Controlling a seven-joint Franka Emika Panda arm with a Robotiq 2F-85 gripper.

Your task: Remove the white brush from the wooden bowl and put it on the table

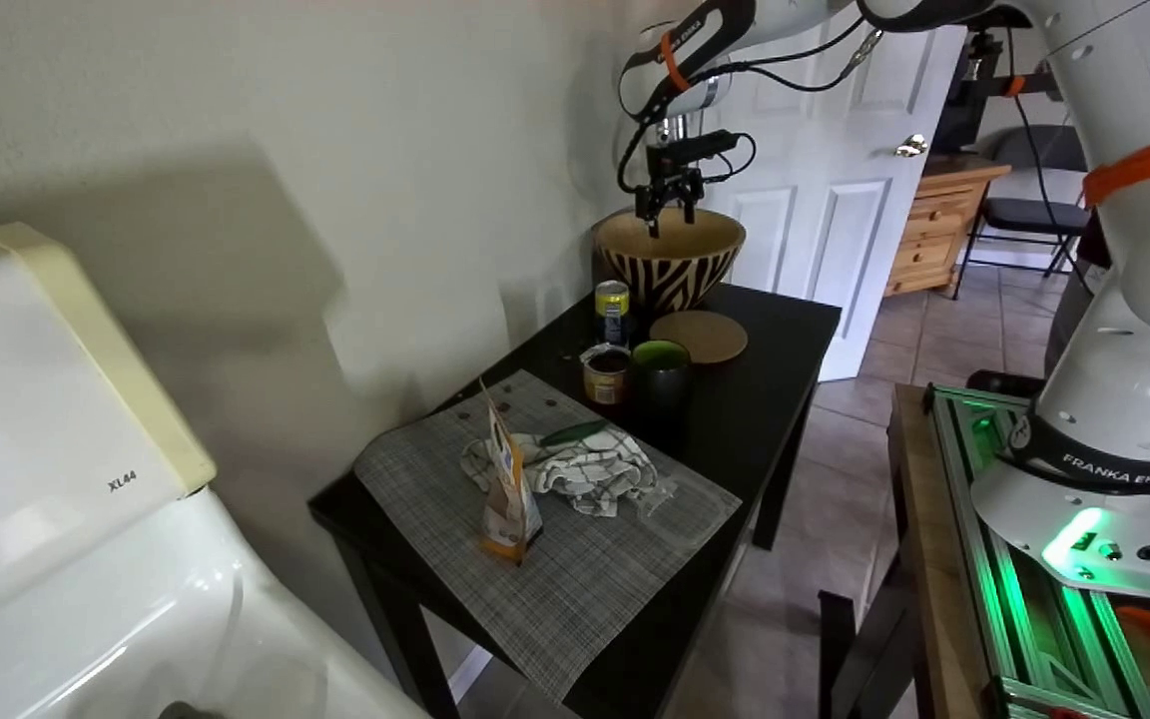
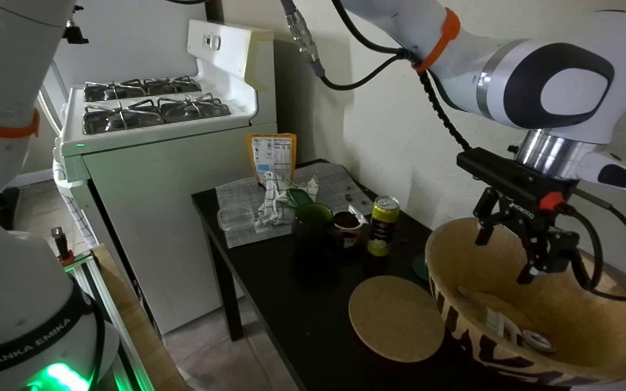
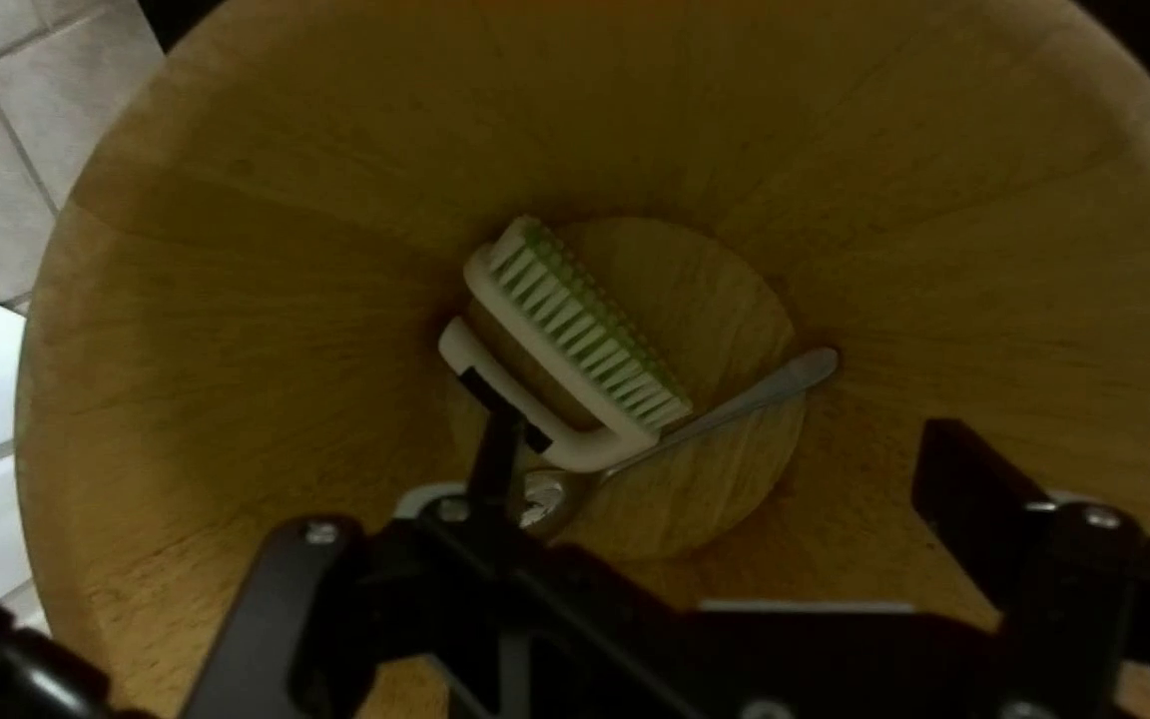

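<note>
Gripper hangs over the bowl, jaws wide and nothing between them; brush lies on its side at the bowl's bottom, one end meeting the spoon (whether resting on it, cannot tell). Brush sits off the grip's centre in the wrist view, so best to shift toward it, turn until the jaws straddle its narrow width, and descend clear of the sloping wall. Once gripped, lift slowly in case the spoon drags, and clear the rim before heading for the table.
</note>
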